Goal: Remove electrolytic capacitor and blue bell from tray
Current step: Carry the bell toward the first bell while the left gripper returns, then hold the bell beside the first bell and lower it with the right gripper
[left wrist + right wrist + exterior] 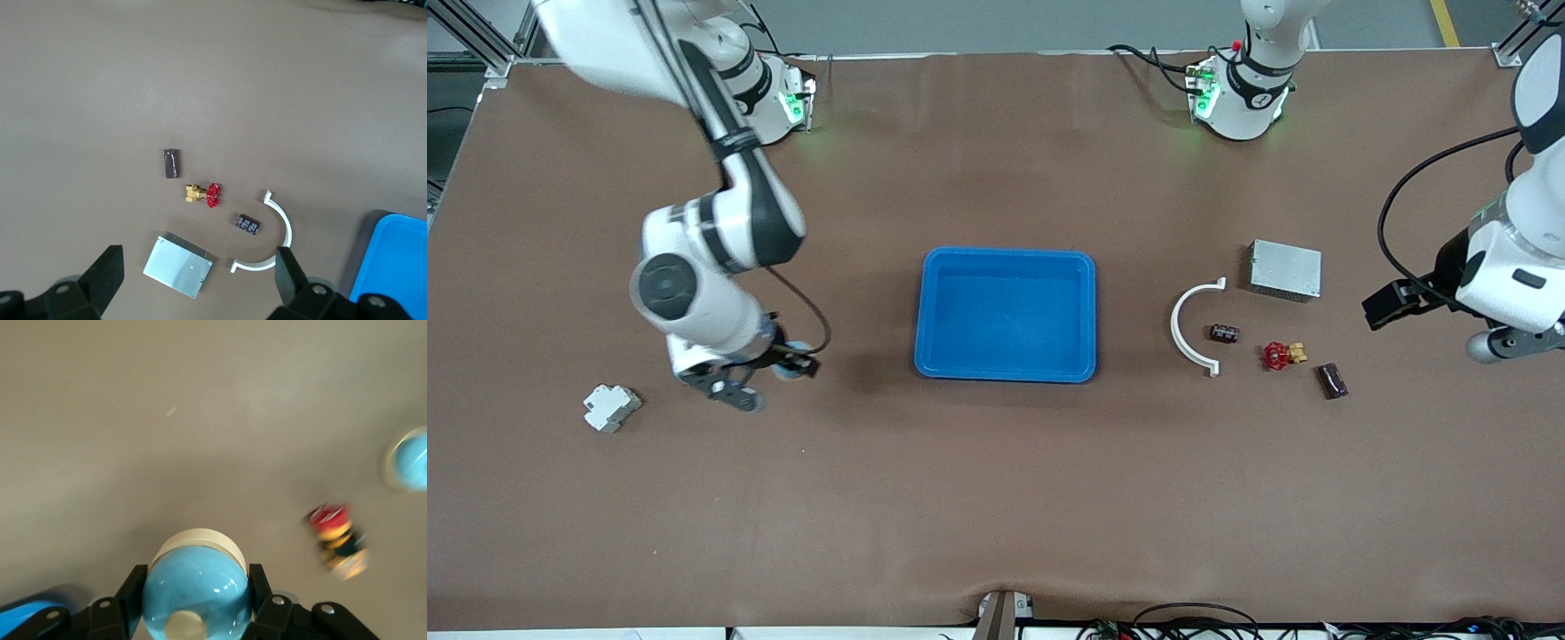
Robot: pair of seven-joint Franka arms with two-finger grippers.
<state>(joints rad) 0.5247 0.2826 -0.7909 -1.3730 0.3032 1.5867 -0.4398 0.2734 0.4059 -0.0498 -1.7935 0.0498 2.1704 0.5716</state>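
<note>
Right gripper (pixel 197 600) clamps the glossy blue dome-shaped bell with cream base (pixel 197 583), over bare table toward the right arm's end. The bright blue shallow plastic tray (pixel 1005 314) sits mid-table. Small dark cylinder, probably the electrolytic capacitor (pixel 1224 332), lies outside the tray beside a white curved plastic strip (pixel 1191 327). Left gripper (pixel 200 283) hovers spread wide, holding nothing.

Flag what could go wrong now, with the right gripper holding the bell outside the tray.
1. The blue bell is round and glossy, pinched only at its sides by the right gripper over the table beside the tray; it may slip, or roll once released.
2. A blurred red and yellow part and another blue round thing lie close by; the bell could knock them.
The left gripper waits open over the table's left-arm end.
</note>
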